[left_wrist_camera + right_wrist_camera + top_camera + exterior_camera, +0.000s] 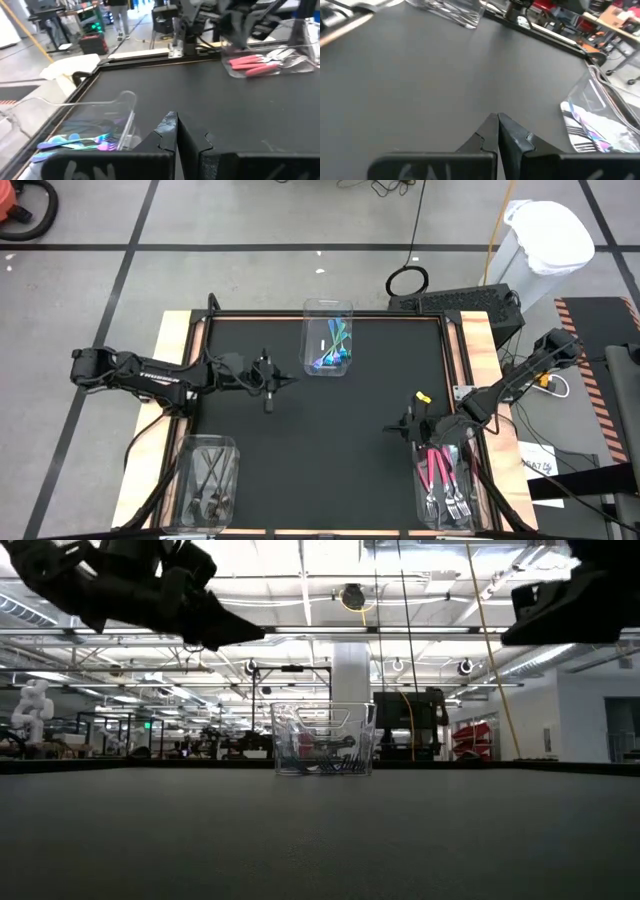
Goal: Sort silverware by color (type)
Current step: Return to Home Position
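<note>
While both arms are hovering over the black bench (330, 450), every piece of silverware in view is lying inside 1 of 3 clear bins. Seen from above, the teal-handled pieces (336, 352) are resting in the 12 o'clock bin (315, 320), which is sitting against the bench's far edge. The black forks (210, 480) are lying in the 7 o'clock bin (185, 455) at the near left corner. The pink-handled forks (440, 470) are lying in the 5 o'clock bin (420, 495) at the near right corner, silver heads pointing toward the near edge.

The left end effector (282, 378) is hanging at about 10 o'clock, pointing toward 3 o'clock, apart from the 12 o'clock bin and off its near left corner. Its wrist view is showing the 2 dark fingers (169, 131) pressing together at the tips and gripping nothing.

The right end effector (392, 429) is hanging at about 4 o'clock, pointing toward 9 o'clock, just above the far end of the 5 o'clock bin. Its fingers (491, 129) are likewise meeting tip to tip with nothing between them.

From bench height, the 12 o'clock bin is standing upright at the centre, and both arms are showing as dark shapes well above the bench surface.
</note>
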You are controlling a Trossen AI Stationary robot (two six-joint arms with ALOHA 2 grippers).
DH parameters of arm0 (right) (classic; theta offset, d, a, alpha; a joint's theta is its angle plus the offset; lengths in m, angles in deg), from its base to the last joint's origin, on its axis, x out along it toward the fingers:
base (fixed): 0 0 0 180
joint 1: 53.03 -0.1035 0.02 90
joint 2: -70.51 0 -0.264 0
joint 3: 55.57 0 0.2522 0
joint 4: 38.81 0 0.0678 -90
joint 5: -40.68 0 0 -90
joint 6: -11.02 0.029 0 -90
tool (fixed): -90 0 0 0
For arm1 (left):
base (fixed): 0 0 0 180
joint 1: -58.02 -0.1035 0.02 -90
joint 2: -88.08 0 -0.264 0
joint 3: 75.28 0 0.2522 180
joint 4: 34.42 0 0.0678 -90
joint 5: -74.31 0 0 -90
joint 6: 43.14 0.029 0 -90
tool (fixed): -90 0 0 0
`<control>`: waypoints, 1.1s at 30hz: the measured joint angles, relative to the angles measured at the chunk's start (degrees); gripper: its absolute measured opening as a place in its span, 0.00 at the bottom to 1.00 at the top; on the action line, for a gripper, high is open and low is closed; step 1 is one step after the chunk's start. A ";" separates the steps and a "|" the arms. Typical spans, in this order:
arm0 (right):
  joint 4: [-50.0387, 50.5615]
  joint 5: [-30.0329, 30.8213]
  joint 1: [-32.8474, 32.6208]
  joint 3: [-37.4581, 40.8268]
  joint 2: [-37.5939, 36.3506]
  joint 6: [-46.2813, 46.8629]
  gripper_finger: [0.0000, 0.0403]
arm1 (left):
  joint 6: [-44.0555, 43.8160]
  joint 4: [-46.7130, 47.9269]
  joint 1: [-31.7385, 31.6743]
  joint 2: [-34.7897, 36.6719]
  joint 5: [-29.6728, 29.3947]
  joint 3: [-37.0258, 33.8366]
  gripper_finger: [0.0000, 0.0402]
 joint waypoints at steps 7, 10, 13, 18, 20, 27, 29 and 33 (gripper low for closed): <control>-12.60 -3.34 5.20 7.99 0.02 -3.08 0.00 | -3.14 -7.02 -2.71 0.00 0.58 -5.25 0.03; -16.72 -5.48 8.11 10.98 0.00 -3.42 0.00 | -4.38 -7.67 -3.37 0.00 0.54 -6.25 0.03; -19.53 -9.10 11.19 12.92 0.00 -3.45 0.00 | -4.72 -7.70 -3.47 0.00 0.56 -6.69 0.03; -21.22 -15.58 15.73 14.18 0.00 -3.59 0.00 | -4.74 -8.41 -3.47 0.00 0.56 -8.30 0.03; -21.42 -17.79 17.23 14.18 0.00 -3.60 0.00 | -4.75 -11.08 -3.47 0.00 0.54 -10.04 0.03; -24.56 -21.00 20.71 14.22 0.00 -4.64 0.00 | -4.81 -20.84 -3.46 0.33 0.71 -16.41 0.03; -27.37 -20.98 21.69 14.22 0.00 -4.94 0.00 | -5.00 -22.50 -3.47 0.52 0.78 -17.83 0.03; -32.80 -21.17 23.36 14.22 0.00 -5.52 0.00 | -6.40 -23.17 -3.54 0.90 1.19 -18.65 0.03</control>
